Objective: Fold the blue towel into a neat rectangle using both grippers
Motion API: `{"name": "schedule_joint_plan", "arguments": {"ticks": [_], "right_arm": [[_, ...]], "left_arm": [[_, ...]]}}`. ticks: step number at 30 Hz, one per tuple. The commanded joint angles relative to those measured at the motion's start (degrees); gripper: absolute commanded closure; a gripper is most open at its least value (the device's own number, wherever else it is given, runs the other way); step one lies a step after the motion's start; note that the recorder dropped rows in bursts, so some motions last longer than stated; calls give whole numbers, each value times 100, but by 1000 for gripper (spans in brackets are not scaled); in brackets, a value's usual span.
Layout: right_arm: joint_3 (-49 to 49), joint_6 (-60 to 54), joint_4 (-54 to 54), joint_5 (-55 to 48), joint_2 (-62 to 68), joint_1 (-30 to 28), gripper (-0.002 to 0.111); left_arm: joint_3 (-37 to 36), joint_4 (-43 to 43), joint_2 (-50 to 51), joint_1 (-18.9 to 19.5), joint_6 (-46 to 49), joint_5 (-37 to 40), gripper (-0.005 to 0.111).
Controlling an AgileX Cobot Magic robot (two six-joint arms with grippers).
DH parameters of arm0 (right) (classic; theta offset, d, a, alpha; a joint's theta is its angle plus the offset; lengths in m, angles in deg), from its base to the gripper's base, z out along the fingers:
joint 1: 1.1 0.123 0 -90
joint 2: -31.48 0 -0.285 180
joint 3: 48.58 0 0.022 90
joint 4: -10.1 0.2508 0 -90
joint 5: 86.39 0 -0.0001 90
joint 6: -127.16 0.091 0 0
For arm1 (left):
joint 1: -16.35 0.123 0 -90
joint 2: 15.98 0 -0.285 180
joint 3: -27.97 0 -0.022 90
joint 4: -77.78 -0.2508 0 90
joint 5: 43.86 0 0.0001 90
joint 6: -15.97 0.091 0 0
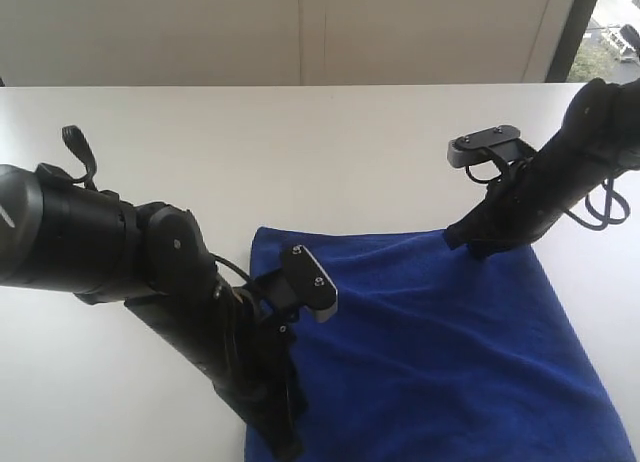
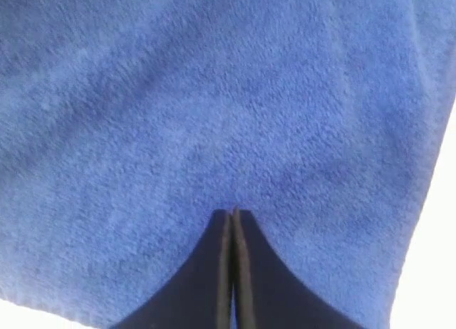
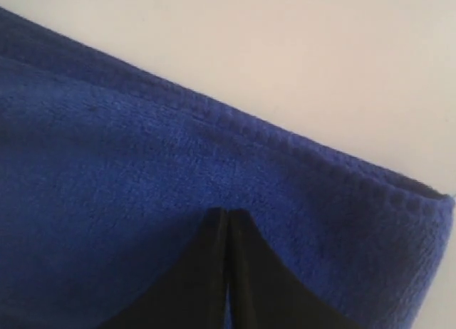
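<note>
touching blue towel, left gripper, right gripper both closed; pinch unclear.

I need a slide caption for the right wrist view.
Right gripper, shut, at the blue towel near its hemmed edge.

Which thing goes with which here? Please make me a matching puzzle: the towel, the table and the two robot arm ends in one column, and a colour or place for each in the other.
Things:
1. blue towel
2. table
3. left gripper
4. right gripper

Descriptions:
A. plain white
B. jaws shut, tip at the towel's far hemmed edge
C. deep blue, lying on the table
D. jaws shut, tip on the towel's near left part

Pairs: 1-C, 2-A, 3-D, 4-B.
</note>
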Motion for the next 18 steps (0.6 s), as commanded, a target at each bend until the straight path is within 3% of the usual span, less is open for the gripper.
{"name": "schedule_joint_plan", "arguments": {"ticks": [1,18], "right_arm": [[18,-56,-1,123,46,-36,108],[18,58,-347,288,70,-36,108]], "left_arm": [[-202,23,4,-34,-49,158,107],[-465,44,4,-34,-49,181,107]]}}
